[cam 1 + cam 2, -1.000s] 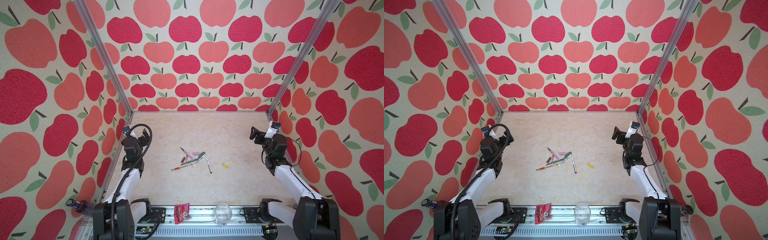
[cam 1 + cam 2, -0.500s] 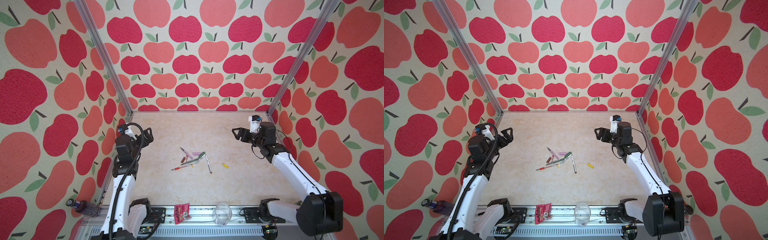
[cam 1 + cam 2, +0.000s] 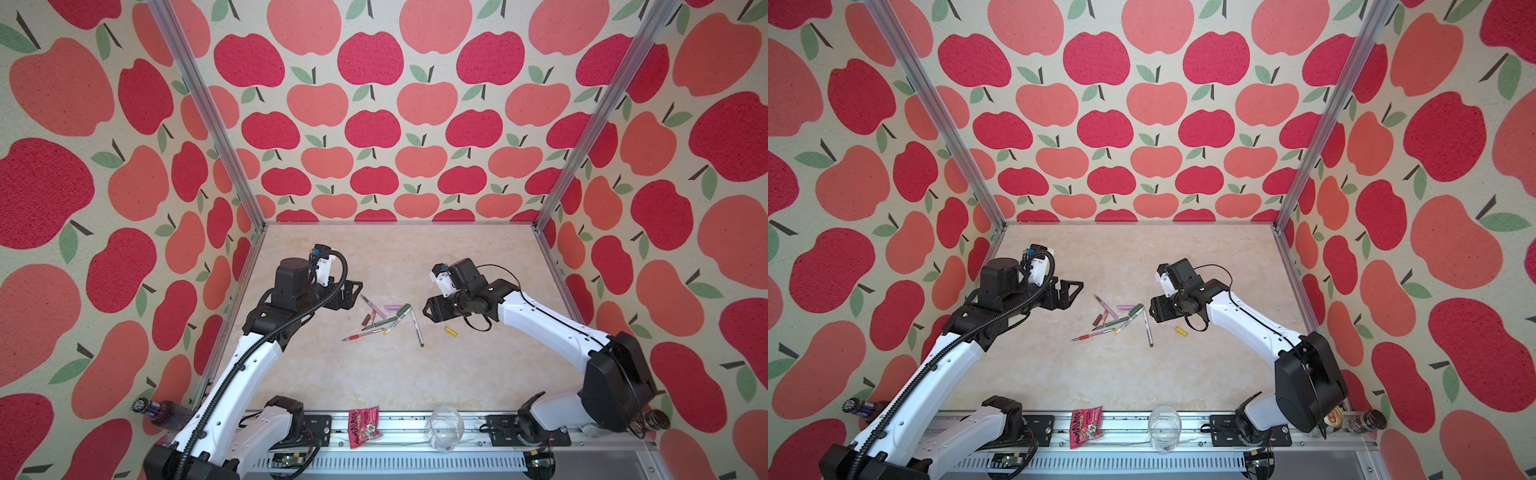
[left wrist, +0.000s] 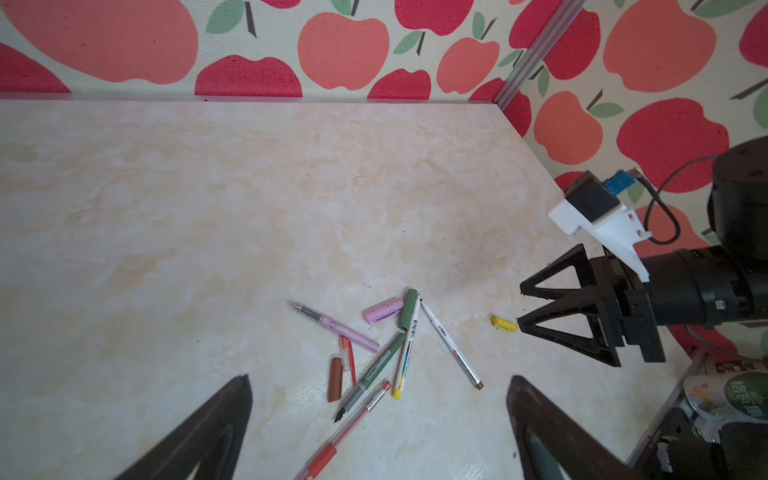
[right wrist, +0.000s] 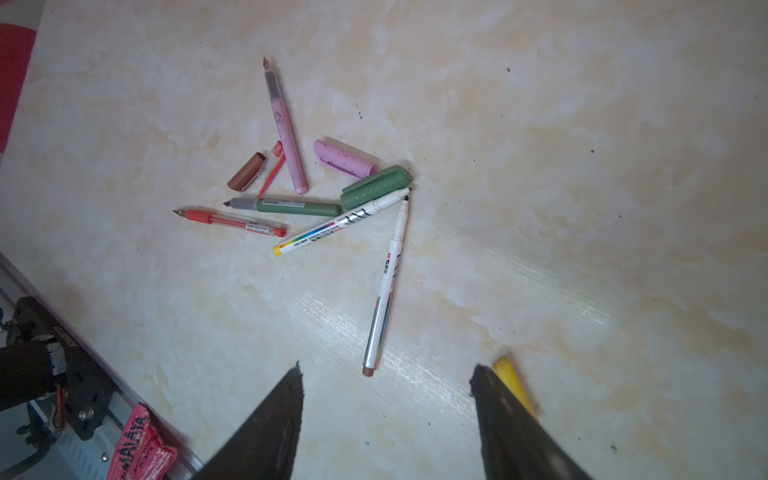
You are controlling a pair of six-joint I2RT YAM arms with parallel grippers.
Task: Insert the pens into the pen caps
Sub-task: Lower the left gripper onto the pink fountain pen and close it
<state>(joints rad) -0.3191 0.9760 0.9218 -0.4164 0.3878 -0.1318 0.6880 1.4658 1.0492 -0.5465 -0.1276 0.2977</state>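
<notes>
red pen point(image 4: 368, 405): tip cut off | yellow cap point(image 5: 513, 380): partly behind right pincer point(image 5: 386, 368)

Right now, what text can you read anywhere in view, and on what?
"MALAYA" on the red snack packet; its start is cut off.
"M", red, on the brown-ended white pen; the rest is blurred.
Too small to read: prints on the yellow-ended white pen, dark green pen, red pen.
</notes>
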